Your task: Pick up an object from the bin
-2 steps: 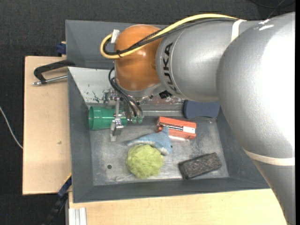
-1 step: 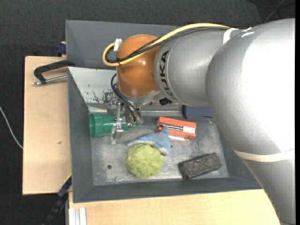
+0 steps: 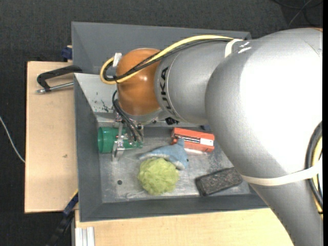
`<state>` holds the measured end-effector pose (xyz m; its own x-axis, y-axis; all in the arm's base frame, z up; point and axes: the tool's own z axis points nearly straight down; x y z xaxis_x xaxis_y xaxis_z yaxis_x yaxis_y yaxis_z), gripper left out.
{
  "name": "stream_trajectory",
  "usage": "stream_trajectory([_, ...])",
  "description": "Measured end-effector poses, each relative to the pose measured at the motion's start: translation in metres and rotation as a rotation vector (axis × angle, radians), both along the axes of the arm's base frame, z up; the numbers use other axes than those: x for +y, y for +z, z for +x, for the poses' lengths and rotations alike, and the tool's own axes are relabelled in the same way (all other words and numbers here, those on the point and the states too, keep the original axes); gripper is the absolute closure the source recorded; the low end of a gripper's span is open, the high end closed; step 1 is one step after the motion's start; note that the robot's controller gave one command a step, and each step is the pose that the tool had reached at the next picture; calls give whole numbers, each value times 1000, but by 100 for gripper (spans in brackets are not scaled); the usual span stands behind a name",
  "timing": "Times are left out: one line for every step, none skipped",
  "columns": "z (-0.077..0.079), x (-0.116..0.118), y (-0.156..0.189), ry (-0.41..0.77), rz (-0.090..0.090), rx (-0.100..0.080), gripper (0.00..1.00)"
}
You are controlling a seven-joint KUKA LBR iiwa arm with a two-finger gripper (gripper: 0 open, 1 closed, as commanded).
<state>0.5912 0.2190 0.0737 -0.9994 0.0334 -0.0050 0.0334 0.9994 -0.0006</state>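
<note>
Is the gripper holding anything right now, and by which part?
Can't tell. The gripper is down at the right end of the green cylinder at the left of the bin, but a grip isn't visible.

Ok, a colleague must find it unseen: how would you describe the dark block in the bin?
Look in the grey bin, along its lower wall in the picture. Right of the fuzzy yellow-green ball lies the block. It alone is dark, flat and oblong; the neighbours are bright.
</note>
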Motion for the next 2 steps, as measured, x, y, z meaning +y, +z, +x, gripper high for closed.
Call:
stream_trajectory([0,0,0,0,0,0,100])
stream_trajectory([-9,-2,136,53,4,-1,100])
